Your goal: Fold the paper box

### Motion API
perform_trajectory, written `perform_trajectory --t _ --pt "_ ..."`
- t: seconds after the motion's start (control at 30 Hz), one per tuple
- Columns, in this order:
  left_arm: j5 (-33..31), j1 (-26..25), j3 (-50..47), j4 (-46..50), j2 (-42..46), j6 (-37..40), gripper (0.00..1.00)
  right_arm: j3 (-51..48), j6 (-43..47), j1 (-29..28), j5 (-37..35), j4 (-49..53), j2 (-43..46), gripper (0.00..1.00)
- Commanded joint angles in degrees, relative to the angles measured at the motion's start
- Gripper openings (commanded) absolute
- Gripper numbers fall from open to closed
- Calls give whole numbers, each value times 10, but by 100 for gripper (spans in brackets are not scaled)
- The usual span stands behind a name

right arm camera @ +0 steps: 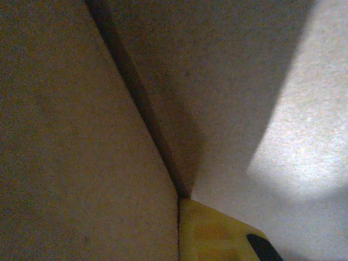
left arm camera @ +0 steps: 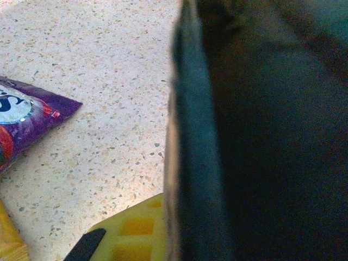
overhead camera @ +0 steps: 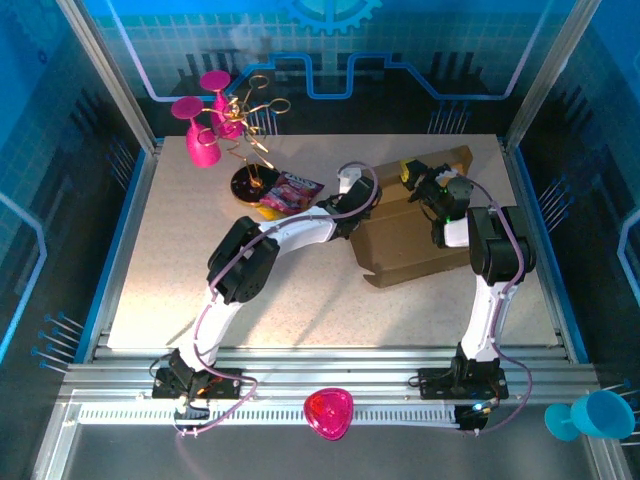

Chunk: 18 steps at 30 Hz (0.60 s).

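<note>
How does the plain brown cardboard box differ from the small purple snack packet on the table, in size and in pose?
Size: the brown cardboard box is much larger than the purple snack packet. Look: the box is plain brown; the packet is glossy with printed colours. Pose: the box has a wall standing up; the packet lies flat. Both rest on the speckled table.

Paper box (overhead camera: 405, 250), plain brown; snack packet (overhead camera: 290, 190), purple with yellow and red; table (overhead camera: 180, 260), beige with dark speckles; goblets (overhead camera: 200, 140), magenta
</note>
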State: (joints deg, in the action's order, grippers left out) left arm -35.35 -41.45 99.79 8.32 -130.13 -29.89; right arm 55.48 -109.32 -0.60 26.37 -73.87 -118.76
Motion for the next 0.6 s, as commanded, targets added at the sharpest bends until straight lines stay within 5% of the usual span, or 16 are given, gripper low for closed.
perform_trajectory --t 0.0,0.23,0.37,0.57 --pt "-14 8 10 61 -15 -44 0 2 -26 7 37 -11 1 0" --pt "-11 8 16 86 -13 -57 0 -8 -27 6 31 -7 12 0" --pt "11 11 27 88 -23 -64 19 -9 -28 5 27 -5 14 0" --pt "19 15 52 111 -34 -78 28 -9 -30 5 24 -5 15 0"
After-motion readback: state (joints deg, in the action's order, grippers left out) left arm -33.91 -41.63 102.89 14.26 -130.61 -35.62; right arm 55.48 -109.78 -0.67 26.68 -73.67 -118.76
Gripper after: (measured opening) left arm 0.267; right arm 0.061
